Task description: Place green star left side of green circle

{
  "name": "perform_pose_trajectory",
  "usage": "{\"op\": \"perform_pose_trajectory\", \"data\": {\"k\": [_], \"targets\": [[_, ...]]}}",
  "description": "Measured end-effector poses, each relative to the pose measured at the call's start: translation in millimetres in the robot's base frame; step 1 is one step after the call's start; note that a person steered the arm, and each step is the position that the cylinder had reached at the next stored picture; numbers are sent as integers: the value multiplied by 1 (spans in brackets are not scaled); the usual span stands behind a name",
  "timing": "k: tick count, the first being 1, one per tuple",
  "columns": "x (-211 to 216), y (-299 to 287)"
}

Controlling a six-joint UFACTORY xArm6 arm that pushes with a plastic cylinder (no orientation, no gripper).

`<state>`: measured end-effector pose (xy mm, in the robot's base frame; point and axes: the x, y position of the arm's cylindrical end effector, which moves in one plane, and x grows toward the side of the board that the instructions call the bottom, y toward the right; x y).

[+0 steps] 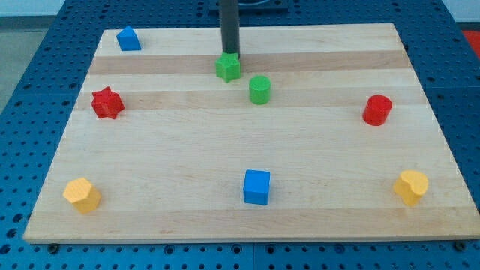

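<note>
- Nearest the camera sit a blue cube, a yellow block at the view's left and another yellow block at the right, all well apart from my work.
- My rig has no jaws, only a rod; my tip rests at the top edge of the green star, seemingly touching.
- The star lies near the tabletop's top, just up-left of the green circle, close but apart.
- I judge it light, rigid and ready to slide; it may spin if pushed on a point, so I'd press a flat notch.
- It is squat, with no long axis; its heading is unclear.
</note>
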<state>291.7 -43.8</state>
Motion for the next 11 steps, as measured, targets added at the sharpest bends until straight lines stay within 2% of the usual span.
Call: {"op": "perform_pose_trajectory", "data": {"k": [1,2,3,4,5,6,7,8,9,11], "targets": [[15,-4],[3,-10],[3,-49],[14,-81],[40,-86],[65,-73],[57,-68],[18,-70],[-2,-56],[33,-14]]}}
